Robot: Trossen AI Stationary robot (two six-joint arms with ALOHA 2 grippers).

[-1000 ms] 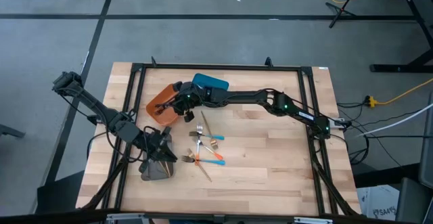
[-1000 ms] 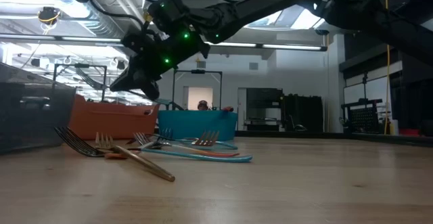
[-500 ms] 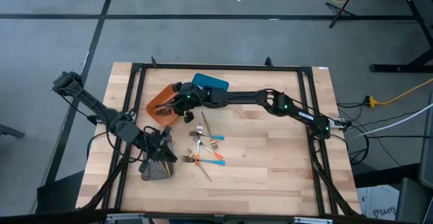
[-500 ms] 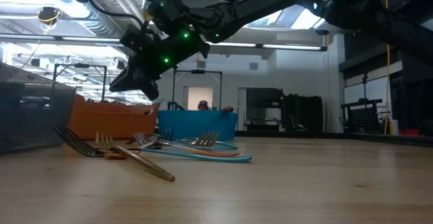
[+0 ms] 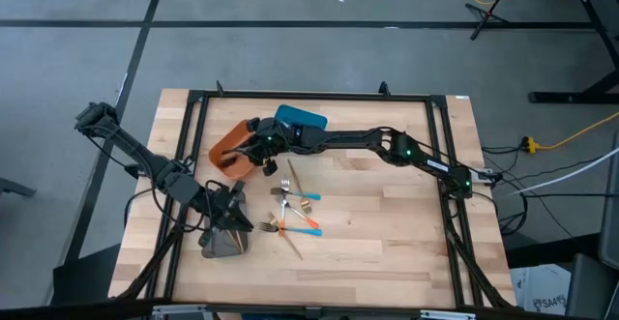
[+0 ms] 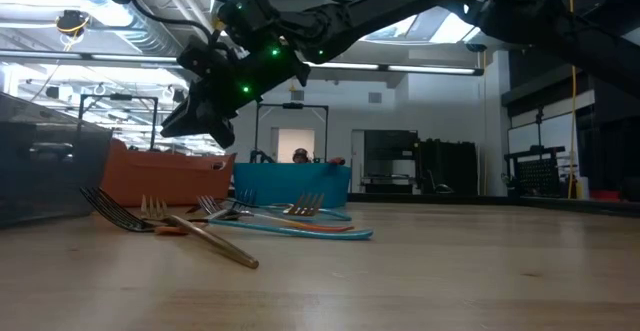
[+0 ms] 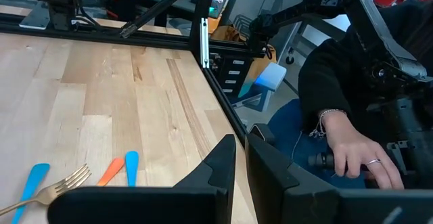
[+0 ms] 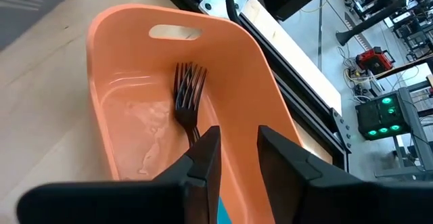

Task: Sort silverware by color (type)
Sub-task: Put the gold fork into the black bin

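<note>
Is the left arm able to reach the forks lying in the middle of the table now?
Probably yes. The left gripper hangs over the grey tray, right beside the forks on the table. Nothing stands between them; the right gripper is away over the orange tray.

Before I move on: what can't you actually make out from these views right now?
- Fork in the orange tray, right wrist view: handle partly hidden behind the right gripper, so only some of its blue shows.
- Grey tray, high view: contents partly covered by the left gripper.
- Blue tray, low view: its wall hides the inside.
- Loose silverware, high view: too small to count forks against spoons.
</note>
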